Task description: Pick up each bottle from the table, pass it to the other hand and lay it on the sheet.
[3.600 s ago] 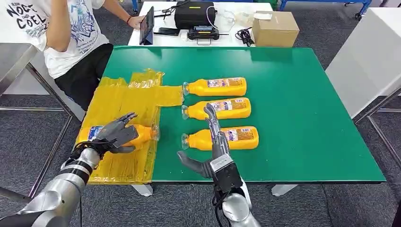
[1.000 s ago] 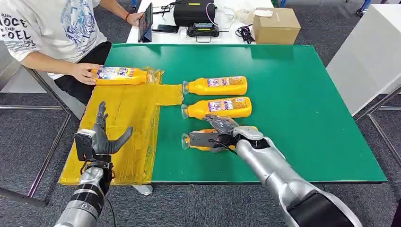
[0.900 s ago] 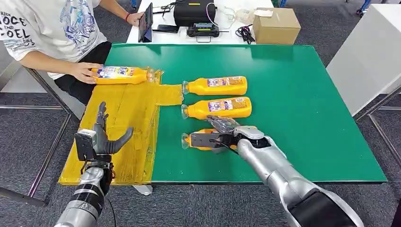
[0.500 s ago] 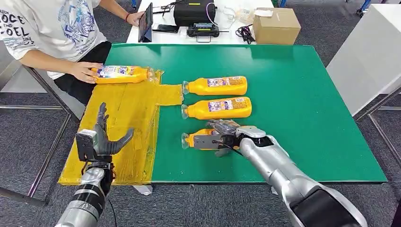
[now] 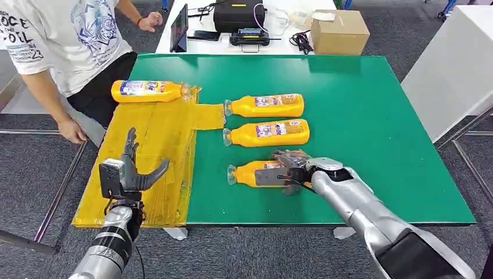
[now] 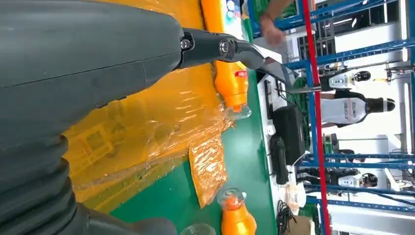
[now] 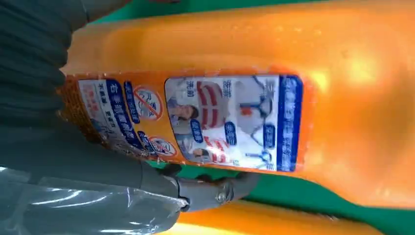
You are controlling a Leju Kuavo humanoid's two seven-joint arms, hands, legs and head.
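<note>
Three orange bottles lie on their sides on the green table [image 5: 378, 116]: a far one [image 5: 264, 106], a middle one [image 5: 267, 132] and a near one [image 5: 250, 174]. My right hand [image 5: 293, 168] lies open over the near bottle's labelled body [image 7: 342, 122]. Another orange bottle [image 5: 148, 91] lies at the far end of the yellow sheet [image 5: 151, 145]. My left hand [image 5: 131, 171] stands upright over the sheet's near part, its fingers spread and holding nothing. In the left wrist view the sheet [image 6: 161, 122] and that bottle [image 6: 230, 83] lie beyond the hand.
A person in a white T-shirt [image 5: 64, 40] stands at the table's left side, one hand [image 5: 72, 131] hanging near the sheet's edge. A white table behind carries a cardboard box [image 5: 340, 32], a black case [image 5: 239, 17] and a tablet [image 5: 180, 29].
The person has let go of the bottle on the sheet and pulled the arm back. My right hand has drawn the near bottle slightly to the right. My left hand has risen.
</note>
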